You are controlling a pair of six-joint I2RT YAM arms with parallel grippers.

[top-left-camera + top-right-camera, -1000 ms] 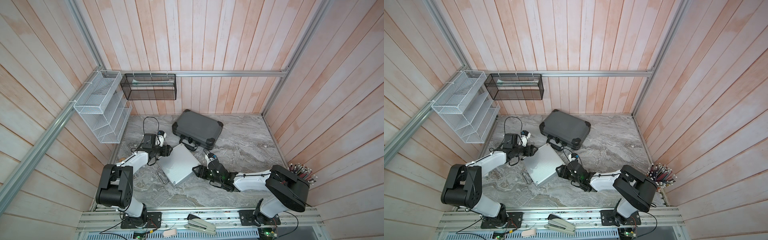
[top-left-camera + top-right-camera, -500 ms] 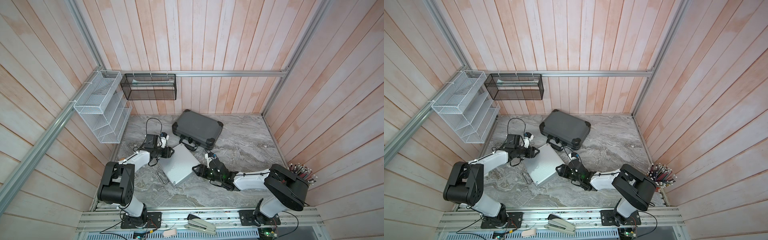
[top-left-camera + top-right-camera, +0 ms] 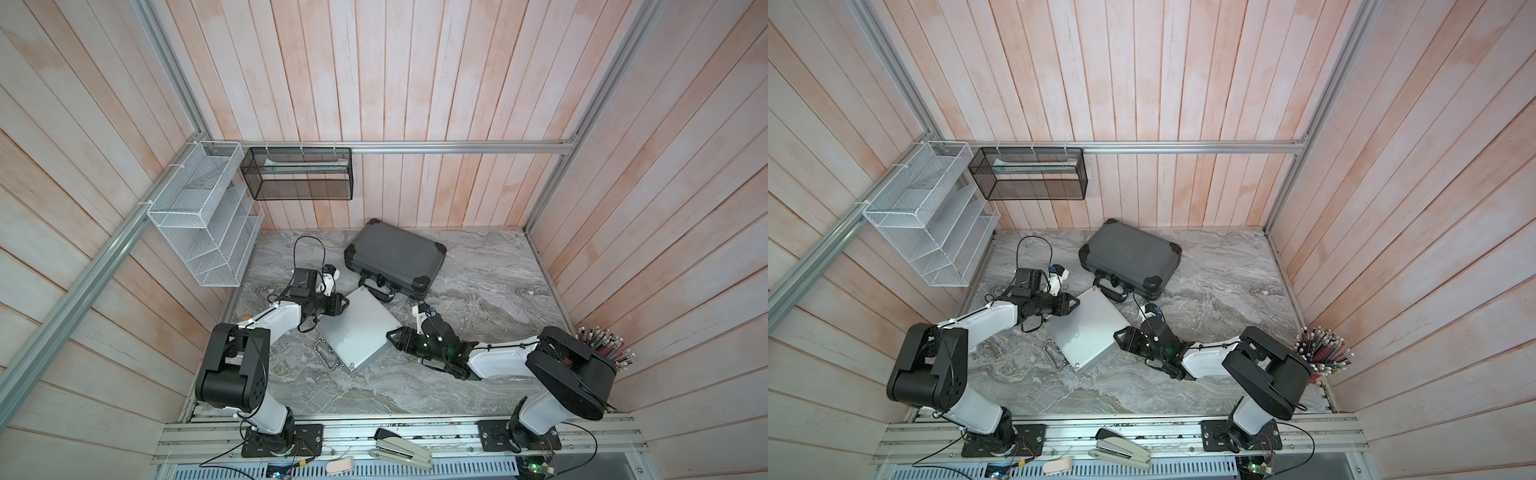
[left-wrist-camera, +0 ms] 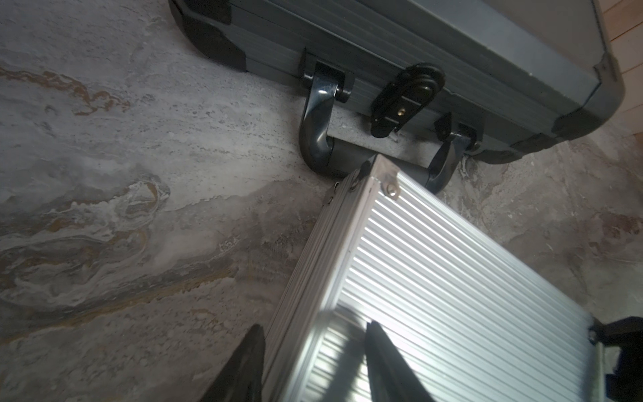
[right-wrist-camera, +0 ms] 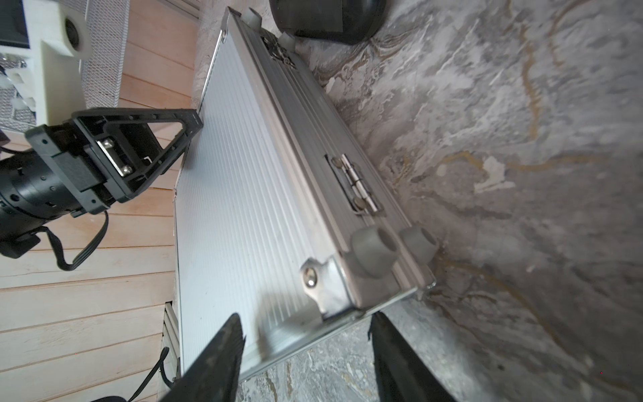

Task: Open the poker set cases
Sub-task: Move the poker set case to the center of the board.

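A closed silver case [image 3: 355,328] lies flat and askew left of the tabletop's [image 3: 478,291] middle, handle [image 3: 326,358] toward the front-left corner, hinges [image 5: 355,184] toward the far right. The left gripper [image 3: 344,304] straddles its far-left rim, and I cannot tell whether it pinches. The right gripper [image 3: 390,335], jaws parted, brackets its right corner; a closed grey case [image 3: 395,253] lies just beyond, by the far edge

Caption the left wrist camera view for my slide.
Left pincer straddles a side rim of the ribbed silver case; its far corner reaches the handle of the dark grey case.
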